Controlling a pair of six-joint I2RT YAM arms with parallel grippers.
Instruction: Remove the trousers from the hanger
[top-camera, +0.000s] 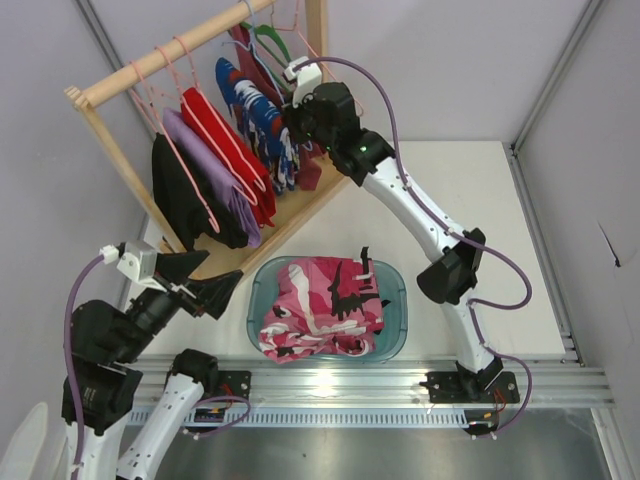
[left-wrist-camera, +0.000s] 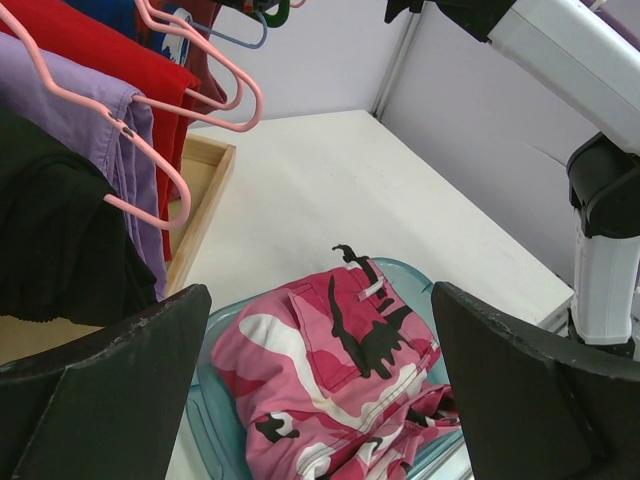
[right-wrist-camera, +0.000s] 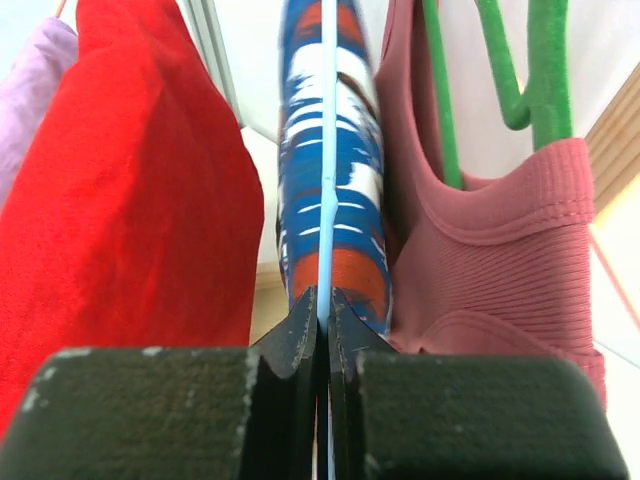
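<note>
The royal-blue trousers with white and red patches hang on the wooden rack, between a red garment and a dark-red tank top. In the right wrist view the trousers drape over the thin light-blue hanger, whose wire runs straight down into my right gripper. That gripper is shut on the hanger wire; it sits at the rack in the top view. My left gripper is open and empty, at the left near the basin. In its own view the left gripper frames the basin.
A teal basin at the table's front holds a pink-white-black camouflage garment. The wooden rack carries black, purple and red garments on pink hangers, and a dark-red tank top on a green hanger.
</note>
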